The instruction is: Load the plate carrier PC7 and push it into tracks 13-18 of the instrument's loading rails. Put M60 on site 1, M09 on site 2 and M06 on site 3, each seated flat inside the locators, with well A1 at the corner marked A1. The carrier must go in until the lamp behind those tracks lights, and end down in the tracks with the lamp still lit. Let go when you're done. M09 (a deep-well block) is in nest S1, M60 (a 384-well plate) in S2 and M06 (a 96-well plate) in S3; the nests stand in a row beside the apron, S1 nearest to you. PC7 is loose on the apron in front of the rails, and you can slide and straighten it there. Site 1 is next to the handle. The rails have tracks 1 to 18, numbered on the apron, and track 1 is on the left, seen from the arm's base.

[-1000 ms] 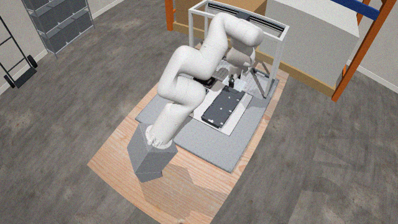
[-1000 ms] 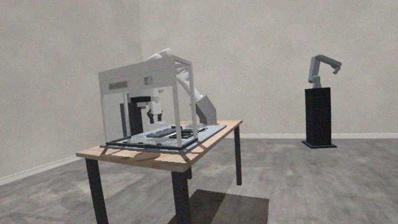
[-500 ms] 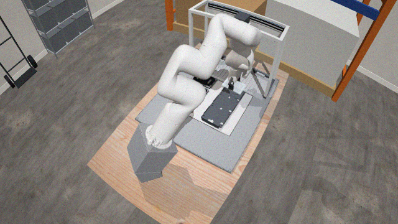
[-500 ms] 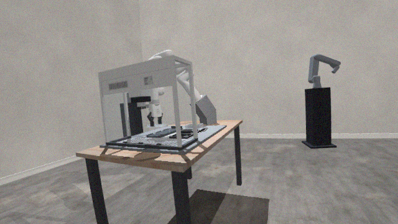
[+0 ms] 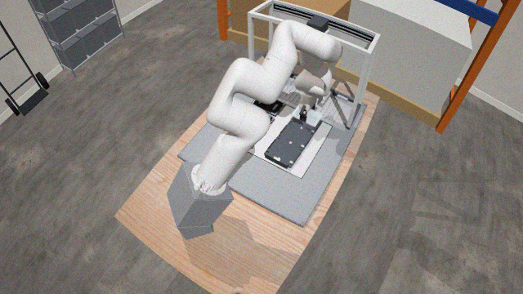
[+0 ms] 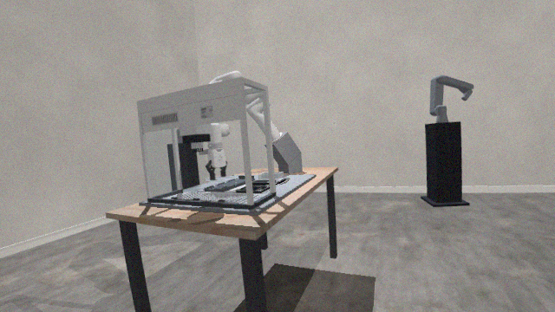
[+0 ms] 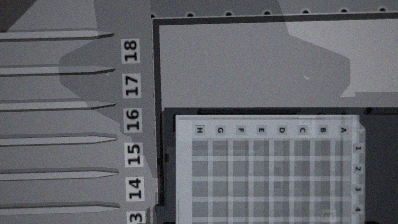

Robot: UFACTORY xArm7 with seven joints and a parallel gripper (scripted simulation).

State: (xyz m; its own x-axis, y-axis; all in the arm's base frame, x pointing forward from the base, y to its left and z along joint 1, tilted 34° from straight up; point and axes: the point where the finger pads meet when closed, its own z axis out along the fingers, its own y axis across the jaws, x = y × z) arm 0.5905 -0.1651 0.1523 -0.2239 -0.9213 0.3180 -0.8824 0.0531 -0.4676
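My gripper (image 5: 303, 113) is shut on the 96-well plate M06 (image 7: 270, 167), a pale plate with a grid of wells and letters H to A along its top edge. In the wrist view the fingers are out of sight. I hold the plate over the far end of the dark carrier PC7 (image 5: 291, 140), which lies on the pale apron in front of the rails. The carrier's dark edge (image 7: 167, 160) shows under the plate, level with track numbers 14 to 16 (image 7: 132, 152). The gripper also shows under the instrument frame in the exterior view (image 6: 217, 171).
The loading rails (image 7: 55, 120) run left of the track numbers. The white instrument frame (image 5: 315, 37) stands over the rails, its posts close to my arm. The dark nests (image 5: 267, 107) sit beside the apron, partly hidden by the arm.
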